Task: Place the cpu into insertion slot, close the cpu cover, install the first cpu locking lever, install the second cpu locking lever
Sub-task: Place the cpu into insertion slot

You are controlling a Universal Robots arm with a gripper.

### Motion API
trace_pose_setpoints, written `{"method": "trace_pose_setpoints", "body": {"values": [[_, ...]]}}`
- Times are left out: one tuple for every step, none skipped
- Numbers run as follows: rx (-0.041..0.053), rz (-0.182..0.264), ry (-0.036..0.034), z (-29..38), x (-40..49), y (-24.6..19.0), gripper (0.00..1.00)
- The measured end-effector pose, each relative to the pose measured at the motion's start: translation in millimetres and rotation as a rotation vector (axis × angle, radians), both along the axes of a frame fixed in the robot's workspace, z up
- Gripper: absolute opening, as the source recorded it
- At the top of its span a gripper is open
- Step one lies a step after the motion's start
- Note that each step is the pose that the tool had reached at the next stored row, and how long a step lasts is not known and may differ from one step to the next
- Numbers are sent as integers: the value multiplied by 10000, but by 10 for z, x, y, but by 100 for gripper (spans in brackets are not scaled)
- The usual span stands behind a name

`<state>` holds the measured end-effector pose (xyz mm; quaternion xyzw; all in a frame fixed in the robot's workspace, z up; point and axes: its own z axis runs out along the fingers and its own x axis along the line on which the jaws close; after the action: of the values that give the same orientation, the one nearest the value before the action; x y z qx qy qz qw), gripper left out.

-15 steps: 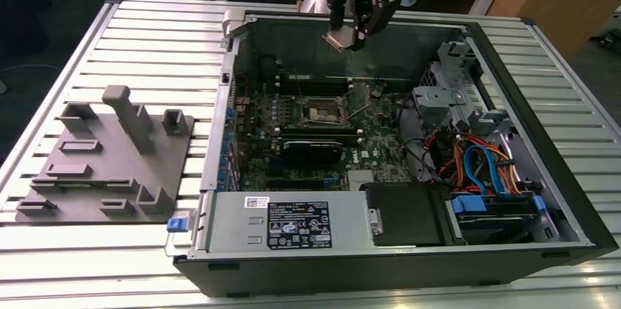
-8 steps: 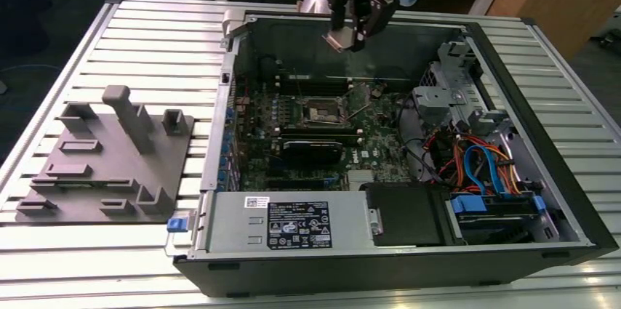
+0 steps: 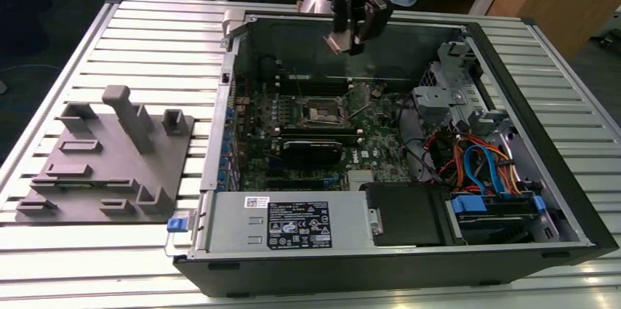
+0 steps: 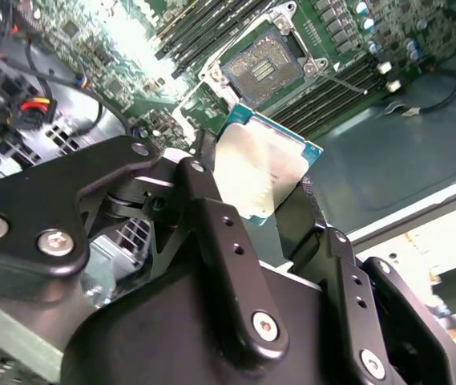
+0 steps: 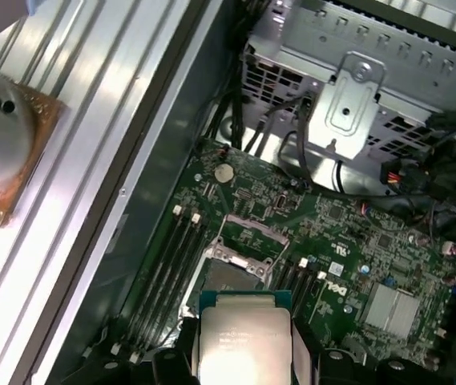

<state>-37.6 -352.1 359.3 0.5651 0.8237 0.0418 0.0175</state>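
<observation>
1. Exterior view: an open computer case (image 3: 543,200) is seen lying on a slatted metal worktop (image 3: 145,40). A grey moulded fixture (image 3: 107,171) is set near the worktop's edge at the exterior view's left, apart from the case.
2. The gripper (image 3: 347,46) is held over the case's far wall, well above the green circuit board (image 3: 374,155) that is mounted on the case floor.
3. The cpu (image 4: 264,164) is clamped in the gripper (image 4: 256,204). The black fingers (image 4: 211,208) are about half open, against two opposite edges of the chip. Its silvery metal top is turned toward the camera in both wrist views.
4. The insertion slot (image 4: 264,68) is set into the board between rows of long black memory slots (image 5: 163,269), nearer the board's far edge than its near edge. Its square recess is left bare, with the contact field exposed.
5. The cpu (image 5: 244,341) is kept clear of the insertion slot (image 5: 229,279) and is not touching it. In the first wrist view it is seen overlapping the slot's nearest rim.
6. The cpu cover (image 5: 248,234) is seen in the first wrist view raised at one edge of the slot, not laid over the recess.
</observation>
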Motion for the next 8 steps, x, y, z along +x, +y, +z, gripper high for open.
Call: {"method": "trace_pose_setpoints", "body": {"values": [[1, -195, -1, -7, 0, 0, 54], [1, -376, -1, -13, 0, 0, 54], [1, -555, -1, -19, 0, 0, 54], [1, -736, 0, -25, 0, 0, 54], [1, -908, -1, -30, 0, 0, 54], [1, -1066, -1, -35, 0, 0, 54], [2, -1202, -1, -38, 0, 0, 54], [2, -1289, -1, -39, 0, 0, 54]]}}
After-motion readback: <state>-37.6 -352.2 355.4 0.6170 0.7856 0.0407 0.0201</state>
